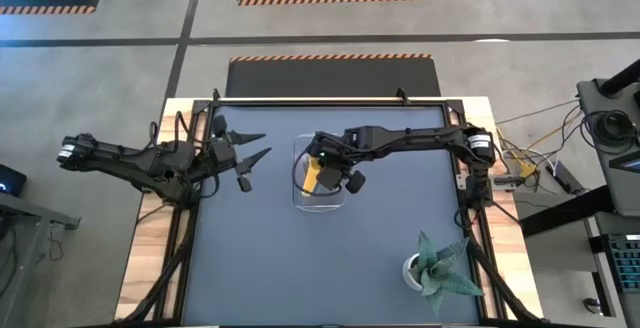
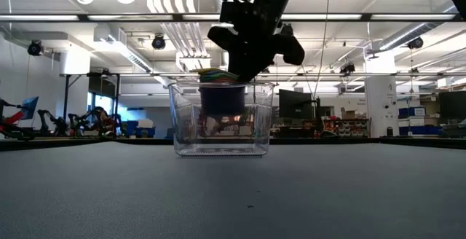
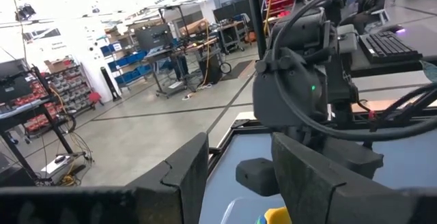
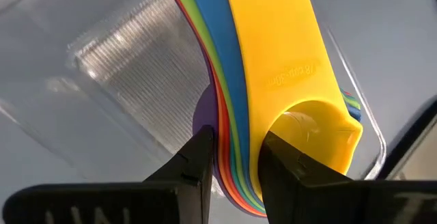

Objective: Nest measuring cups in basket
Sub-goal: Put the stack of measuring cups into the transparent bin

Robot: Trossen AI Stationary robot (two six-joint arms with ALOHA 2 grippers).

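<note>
- The measuring cups (image 4: 273,80) sit nested in one stack, with the yellow cup (image 4: 311,125) on top and blue, green, red, orange and purple edges fanned out beside its handle.
- In the low view the stack (image 2: 220,93) hangs from the right gripper inside the basket (image 2: 188,133), its coloured handles level with the rim and its dark lower cup down between the clear walls.
- The basket (image 1: 300,193) rests on the dark table (image 1: 260,258), near the middle and towards the far edge.
- The right gripper (image 4: 235,152) is over the basket, its two fingers pinching the edge of the stack of handles, with the yellow handle just beside one finger.
- From above, the right gripper (image 1: 322,161) reaches in from the right side, with yellow showing under it.
- The left gripper (image 1: 252,148) waits near the table's left edge, well apart from the basket, its fingers partly open.
- A white pot with a green plant (image 1: 435,266) stands at the near right corner.
</note>
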